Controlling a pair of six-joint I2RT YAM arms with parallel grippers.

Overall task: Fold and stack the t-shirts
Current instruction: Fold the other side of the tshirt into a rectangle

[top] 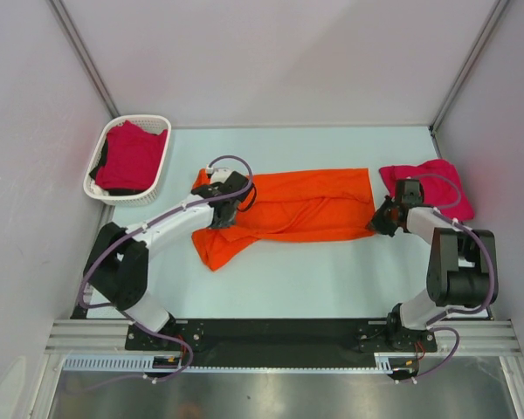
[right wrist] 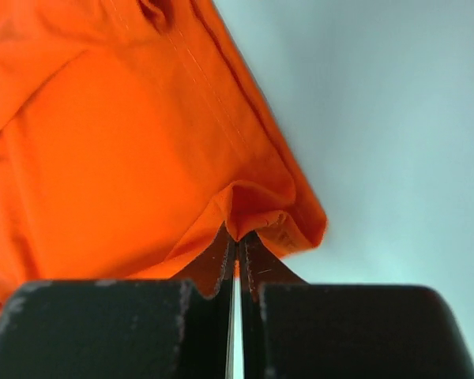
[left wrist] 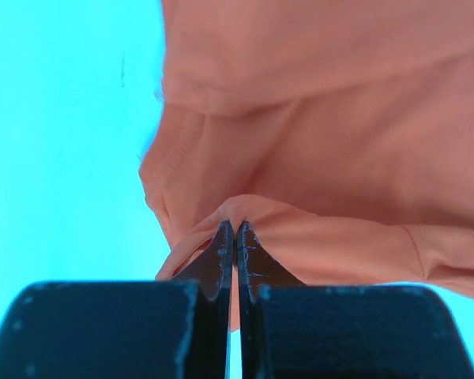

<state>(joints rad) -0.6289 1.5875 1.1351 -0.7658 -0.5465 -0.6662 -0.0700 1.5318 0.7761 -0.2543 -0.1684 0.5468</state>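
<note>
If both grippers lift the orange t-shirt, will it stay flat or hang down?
Probably it sags: the orange t-shirt is soft cloth, puckered where the left gripper and right gripper pinch it. It looks light, so thin pinches likely hold, though a fold may slip.

orange t-shirt (top: 288, 205) was plain bright orange, no print; the left wrist cam rendered it washed-out peach. folded t-shirt (top: 437, 179) was plain crimson-pink. basket t-shirts (top: 133, 157) were the same crimson-pink, with a dark patch at their left edge. basket (top: 155, 120) was white, open lattice pattern. table (top: 288, 279) was pale mint, saturated cyan on the left wrist cam. left gripper (left wrist: 235, 230) and right gripper (right wrist: 237, 237) were black, scuffed pale along the finger edges. left arm (top: 170, 216) and right arm (top: 458, 271) were white and black, cables (top: 231, 160) lilac.
</note>
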